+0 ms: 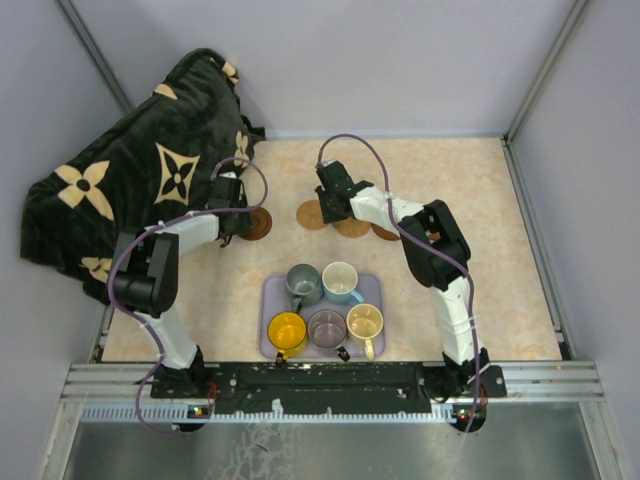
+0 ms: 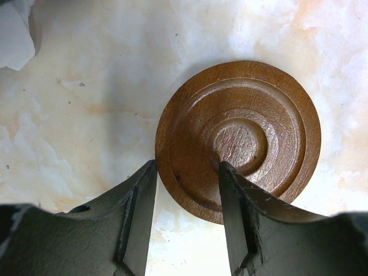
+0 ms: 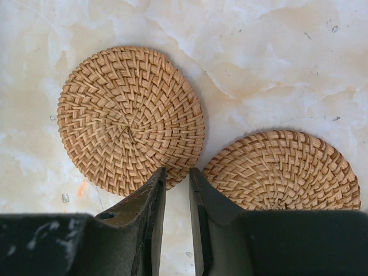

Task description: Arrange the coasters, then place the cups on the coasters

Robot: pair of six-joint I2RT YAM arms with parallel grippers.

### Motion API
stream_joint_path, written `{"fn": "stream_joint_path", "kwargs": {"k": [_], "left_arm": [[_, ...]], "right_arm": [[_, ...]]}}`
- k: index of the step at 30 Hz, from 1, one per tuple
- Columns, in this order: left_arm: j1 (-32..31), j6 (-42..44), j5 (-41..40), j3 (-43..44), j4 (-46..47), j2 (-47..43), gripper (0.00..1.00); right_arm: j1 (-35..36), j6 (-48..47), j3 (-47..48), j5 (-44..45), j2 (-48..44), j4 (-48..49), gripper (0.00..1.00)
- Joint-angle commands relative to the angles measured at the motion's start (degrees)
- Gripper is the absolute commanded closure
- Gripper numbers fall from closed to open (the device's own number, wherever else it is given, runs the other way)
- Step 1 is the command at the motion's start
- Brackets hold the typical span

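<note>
- Cups: all five stand on the lavender tray (image 1: 271, 300), nearest the arm bases.
- Front row, left to right: yellow cup (image 1: 288, 333), purple-grey cup (image 1: 327, 328), cream cup (image 1: 365, 322).
- Back row: grey-green cup (image 1: 303, 284), light blue cup (image 1: 341, 281).
- Wooden coaster (image 2: 238, 141): lies flat on the table (image 1: 480, 200), beyond the tray, to the left.
- Left gripper (image 2: 187, 167): jaws partly apart, one finger at the coaster's outer rim, the other at its centre ring. Whether they clamp it cannot be told.
- Other coasters (image 3: 131, 118): four lie in a row beyond the tray, to the right.
- Right gripper (image 3: 177, 171): jaws narrowly apart, tips at the edge of the leftmost woven disc.
- Dark cloth (image 1: 130, 190): patterned, draped at the far left corner.
</note>
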Motion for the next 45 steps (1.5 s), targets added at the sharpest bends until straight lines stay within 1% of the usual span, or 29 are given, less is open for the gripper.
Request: {"fn": "stream_joint_path", "kwargs": {"k": [1, 9, 19, 36, 45], "left_arm": [[-0.5, 0.4, 1.0, 0.0, -5.3, 1.6, 0.48], [-0.5, 0.5, 1.1, 0.2, -4.9, 2.1, 0.48], [-0.5, 0.4, 1.6, 0.3, -4.6, 2.5, 0.48], [-0.5, 0.9, 2.3, 0.7, -4.8, 2.7, 0.48], [-0.5, 0.7, 1.6, 2.0, -3.4, 3.3, 0.45]], "right_arm": [[-0.4, -2.7, -2.5, 2.1, 1.0, -5.2, 0.77], [0.5, -4.7, 1.3, -3.6, 2.5, -5.6, 0.76], [4.1, -8.9, 2.9, -5.6, 4.4, -6.5, 0.76], [4.8, -8.3, 7.5, -3.4, 5.7, -6.6, 0.74], [4.8, -8.2, 7.1, -2.7, 2.5, -6.3, 0.69]]}}
